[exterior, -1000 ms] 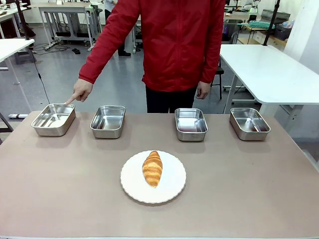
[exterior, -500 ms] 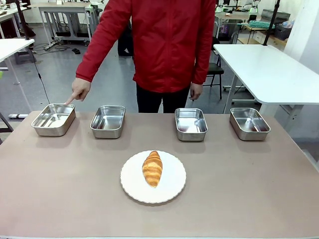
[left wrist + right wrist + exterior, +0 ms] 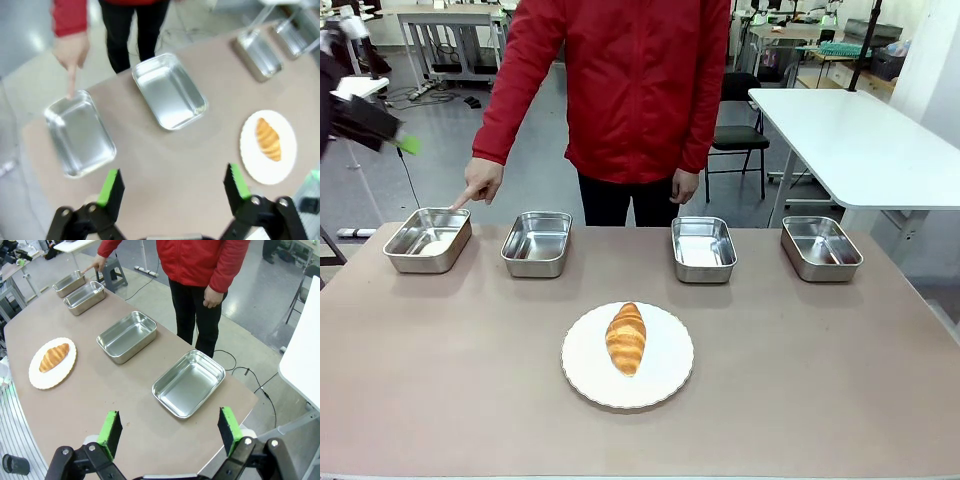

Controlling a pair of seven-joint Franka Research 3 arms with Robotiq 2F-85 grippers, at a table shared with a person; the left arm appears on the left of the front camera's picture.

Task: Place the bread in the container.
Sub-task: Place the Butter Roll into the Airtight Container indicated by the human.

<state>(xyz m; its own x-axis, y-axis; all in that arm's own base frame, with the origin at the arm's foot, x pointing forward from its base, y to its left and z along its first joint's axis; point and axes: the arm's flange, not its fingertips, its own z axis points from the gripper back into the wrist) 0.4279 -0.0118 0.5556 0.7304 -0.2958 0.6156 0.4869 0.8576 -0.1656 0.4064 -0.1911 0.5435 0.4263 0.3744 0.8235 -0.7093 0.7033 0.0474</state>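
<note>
Golden, ridged bread [image 3: 626, 338] is lying on a round white plate [image 3: 665, 385] at mid-counter [image 3: 820, 380], apart from four shiny steel pans along the far edge. The person's hand [image 3: 480, 182] is pointing a finger at the leftmost pan, the container [image 3: 428, 240]. Left claw [image 3: 174, 186] and right claw [image 3: 170, 432] are hanging wide, empty, above the counter.

I note a grey polished floor [image 3: 440, 150], a white table [image 3: 850, 140] at right with a black chair [image 3: 730, 135] beside it, metal-framed benches [image 3: 450, 40] farther back.
</note>
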